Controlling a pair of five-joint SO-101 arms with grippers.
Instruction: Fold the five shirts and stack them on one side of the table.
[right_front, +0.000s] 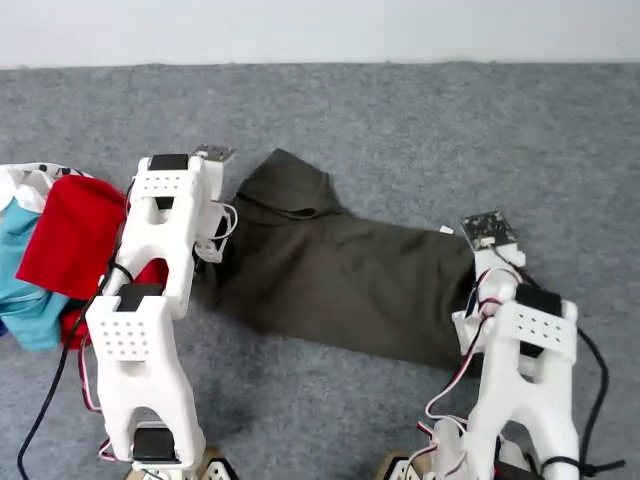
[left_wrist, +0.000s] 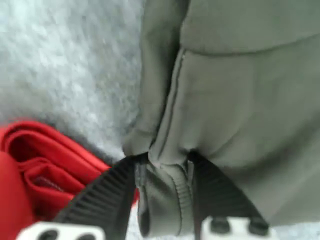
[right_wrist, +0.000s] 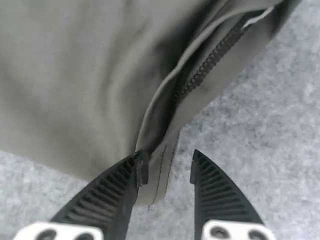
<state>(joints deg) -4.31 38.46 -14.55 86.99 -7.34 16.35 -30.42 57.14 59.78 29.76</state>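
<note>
With my left gripper part open around a bunched edge of the shirt (right_front: 340, 275), I hold my right gripper (right_wrist: 165, 167) spread astride the opposite hem, not yet closed. The shirt lies flat between them, the pile (right_front: 45, 250) just outside my left. I judge the first fold starting: both must close, then lift together.

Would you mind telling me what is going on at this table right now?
Two arms are at an olive shirt spread on the grey table. The left gripper is part open around bunched fabric at one end, near a heap of red, blue and white shirts. The right gripper sits open over the hem at the other end. The shirt lies stretched out between them.
</note>
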